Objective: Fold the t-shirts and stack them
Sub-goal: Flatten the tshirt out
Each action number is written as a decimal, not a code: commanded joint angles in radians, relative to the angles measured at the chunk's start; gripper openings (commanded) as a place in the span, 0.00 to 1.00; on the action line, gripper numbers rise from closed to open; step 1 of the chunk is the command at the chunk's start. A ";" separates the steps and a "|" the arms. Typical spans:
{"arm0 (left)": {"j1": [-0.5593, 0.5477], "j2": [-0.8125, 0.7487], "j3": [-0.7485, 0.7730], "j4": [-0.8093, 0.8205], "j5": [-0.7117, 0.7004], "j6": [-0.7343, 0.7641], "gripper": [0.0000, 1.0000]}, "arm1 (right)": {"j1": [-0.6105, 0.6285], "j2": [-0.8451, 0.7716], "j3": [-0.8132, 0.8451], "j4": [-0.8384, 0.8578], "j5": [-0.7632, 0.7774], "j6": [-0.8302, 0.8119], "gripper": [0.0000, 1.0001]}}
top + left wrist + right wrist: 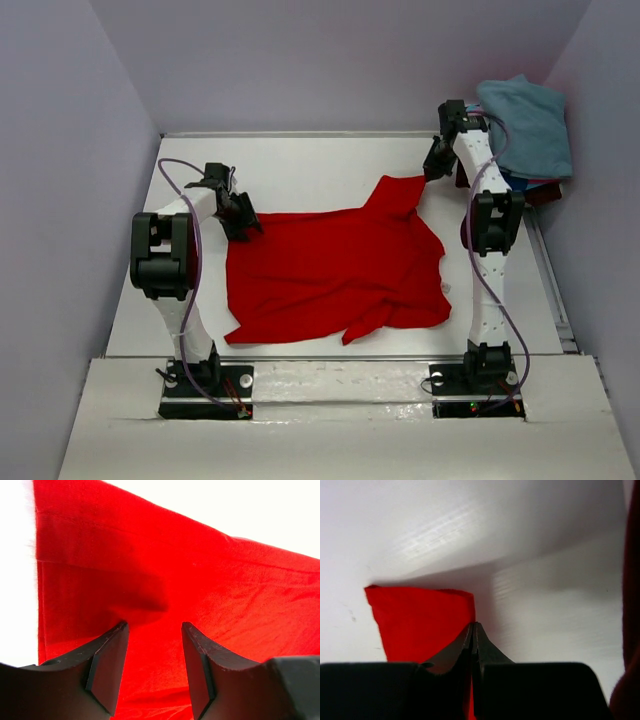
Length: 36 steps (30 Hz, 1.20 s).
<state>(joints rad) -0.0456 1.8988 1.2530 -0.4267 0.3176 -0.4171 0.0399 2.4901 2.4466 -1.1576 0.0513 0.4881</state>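
A bright red t-shirt (330, 265) lies spread and wrinkled across the middle of the white table (300, 165). My left gripper (245, 222) is down at its far left corner, jaws open, with the fingertips (116, 635) on the red cloth (200, 570) and only flat cloth between them. At the shirt's far right sleeve my right gripper (435, 165) is shut on the edge of the red cloth (420, 620), which shows between its closed fingers. Other t-shirts sit in a pile at the back right, a teal-blue one (525, 120) on top and a dark maroon one (545, 190) beneath.
The pile sits on the table's right rear corner, just behind the right arm (490, 230). Lilac walls close in the left, back and right sides. The table's raised front rim (340, 357) runs between the two arm bases.
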 commanded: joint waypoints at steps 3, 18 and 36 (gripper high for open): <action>0.007 -0.015 0.006 -0.021 -0.006 0.023 0.59 | -0.034 0.024 0.060 0.123 -0.131 -0.040 0.07; 0.007 0.002 0.026 -0.035 -0.003 0.031 0.59 | -0.034 0.131 0.092 0.243 -0.415 -0.137 0.29; 0.007 0.016 0.025 -0.007 0.018 0.028 0.58 | -0.015 -0.293 -0.294 0.202 -0.145 -0.102 0.67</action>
<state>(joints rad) -0.0437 1.8999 1.2530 -0.4278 0.3264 -0.4019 0.0208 2.3680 2.2719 -0.9722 -0.1665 0.3691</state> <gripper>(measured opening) 0.585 0.673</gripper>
